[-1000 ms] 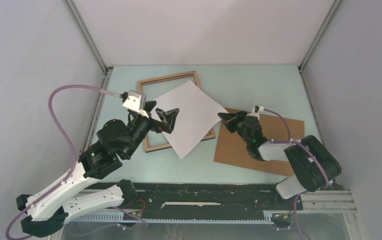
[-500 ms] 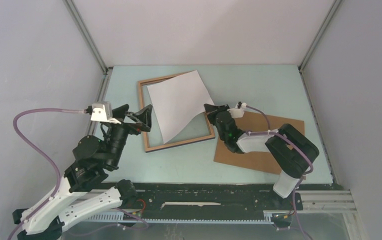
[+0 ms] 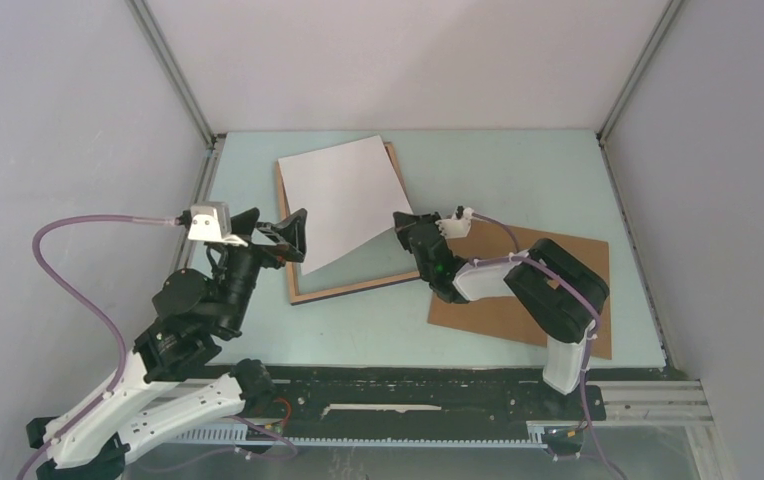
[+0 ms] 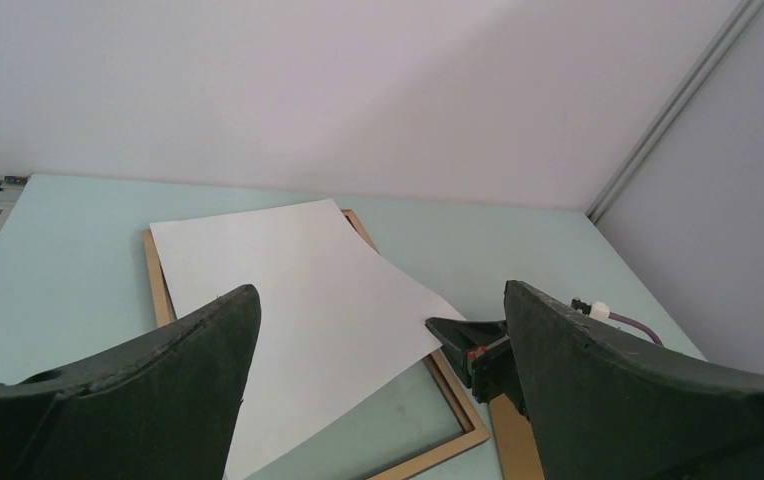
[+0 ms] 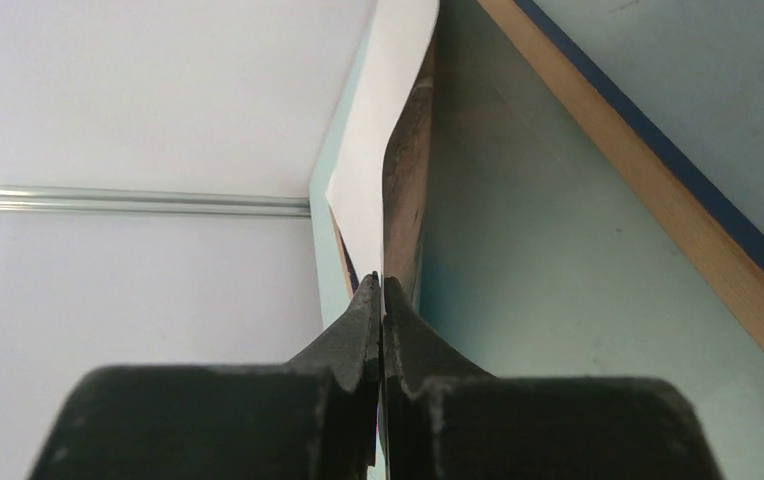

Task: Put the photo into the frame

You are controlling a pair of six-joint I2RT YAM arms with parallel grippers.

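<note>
The photo [image 3: 343,200] shows its white face up and lies tilted over the back-left part of the wooden frame [image 3: 358,286], its right corner lifted. My right gripper [image 3: 400,220] is shut on that corner; in the right wrist view the sheet [image 5: 388,100] runs away from the closed tips [image 5: 380,280], with a frame rail [image 5: 678,210] at the right. My left gripper [image 3: 291,236] stands open just left of the frame, holding nothing. Its wrist view shows the photo [image 4: 288,300] between the spread fingers and the frame's near corner [image 4: 458,395].
A brown board [image 3: 518,290] lies flat on the teal table right of the frame, partly under the right arm. White walls and metal posts close in the table on the left, back and right.
The right gripper has carried the photo left and back, turning it over the frame. The left arm has drawn back left, away from the photo's edge, still open.
</note>
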